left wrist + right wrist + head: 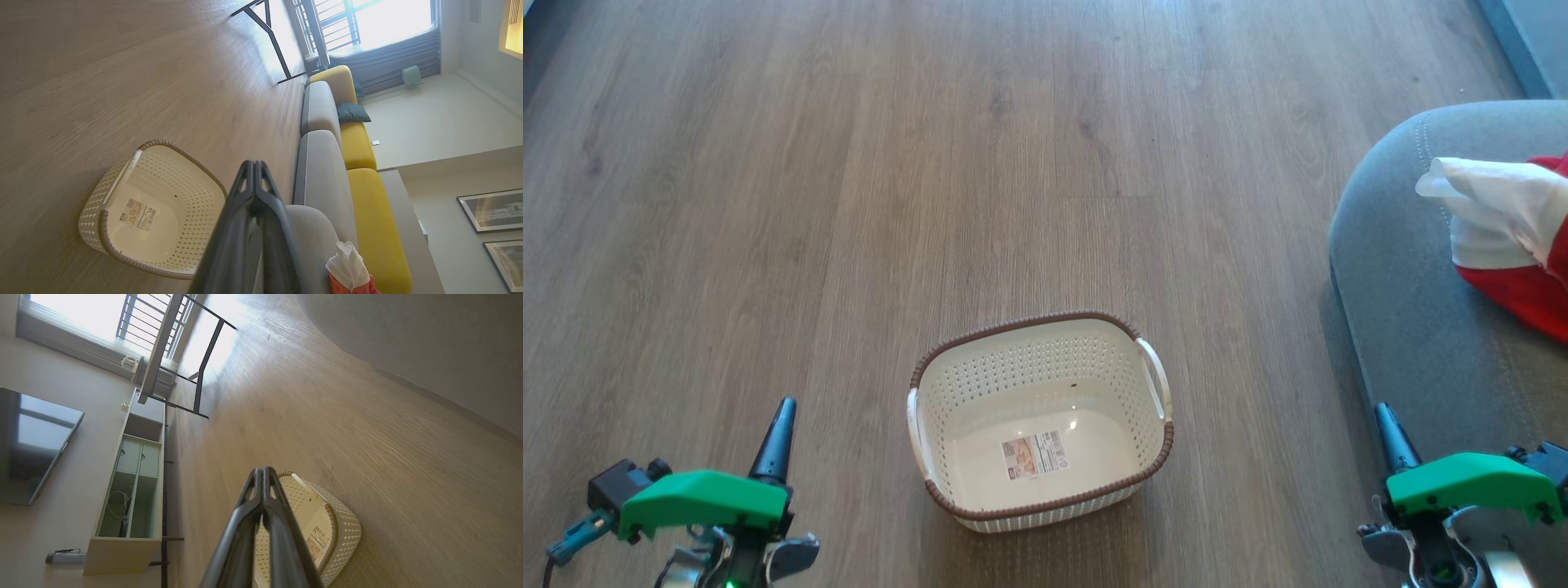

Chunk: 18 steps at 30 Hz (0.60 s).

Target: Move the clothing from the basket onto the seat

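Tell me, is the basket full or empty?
Empty. The basket has a bare bottom with a label sticker on it; the red and white clothing lies on the grey seat.

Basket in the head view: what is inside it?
Inside the basket is a label sticker on its bare cream bottom, no garment. Its near wall's inner face is hidden behind the rim. The red and white clothing lies on the grey seat.
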Available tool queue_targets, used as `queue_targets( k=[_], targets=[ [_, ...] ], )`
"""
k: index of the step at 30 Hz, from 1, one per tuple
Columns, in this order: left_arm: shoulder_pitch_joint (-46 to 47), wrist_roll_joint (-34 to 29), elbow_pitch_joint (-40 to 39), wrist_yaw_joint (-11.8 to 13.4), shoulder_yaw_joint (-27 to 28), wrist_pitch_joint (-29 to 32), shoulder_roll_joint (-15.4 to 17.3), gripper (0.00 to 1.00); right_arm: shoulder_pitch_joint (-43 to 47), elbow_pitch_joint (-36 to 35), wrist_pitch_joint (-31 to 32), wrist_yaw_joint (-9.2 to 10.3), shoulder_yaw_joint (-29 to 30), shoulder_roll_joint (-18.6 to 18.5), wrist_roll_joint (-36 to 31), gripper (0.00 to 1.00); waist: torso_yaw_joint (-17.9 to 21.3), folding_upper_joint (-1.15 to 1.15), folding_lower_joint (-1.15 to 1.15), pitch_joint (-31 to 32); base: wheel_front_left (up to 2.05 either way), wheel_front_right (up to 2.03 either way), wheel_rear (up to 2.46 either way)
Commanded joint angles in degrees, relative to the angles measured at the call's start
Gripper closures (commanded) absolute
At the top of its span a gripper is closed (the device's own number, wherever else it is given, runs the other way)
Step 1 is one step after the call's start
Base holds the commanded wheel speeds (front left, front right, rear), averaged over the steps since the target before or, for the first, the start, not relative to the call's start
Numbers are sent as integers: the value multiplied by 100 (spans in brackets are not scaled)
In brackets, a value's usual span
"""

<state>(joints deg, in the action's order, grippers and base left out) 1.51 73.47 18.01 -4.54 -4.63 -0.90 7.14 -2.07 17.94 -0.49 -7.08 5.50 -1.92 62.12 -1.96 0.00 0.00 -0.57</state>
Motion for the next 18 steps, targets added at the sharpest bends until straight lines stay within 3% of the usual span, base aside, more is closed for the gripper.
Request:
queue_targets(
  k=[1, 18],
  targets=[
    [352, 153, -209, -49, 247, 62, 9, 100, -297, -226, 78, -29, -40, -66, 228, 100, 9, 0, 0, 2, 0, 0, 0],
    [406, 967, -297, -164, 642, 369, -185, 100, -350, -303, 368, -34, 26, -80, 1530, 100, 97, 0, 0, 19, 0, 0, 0]
  ],
)
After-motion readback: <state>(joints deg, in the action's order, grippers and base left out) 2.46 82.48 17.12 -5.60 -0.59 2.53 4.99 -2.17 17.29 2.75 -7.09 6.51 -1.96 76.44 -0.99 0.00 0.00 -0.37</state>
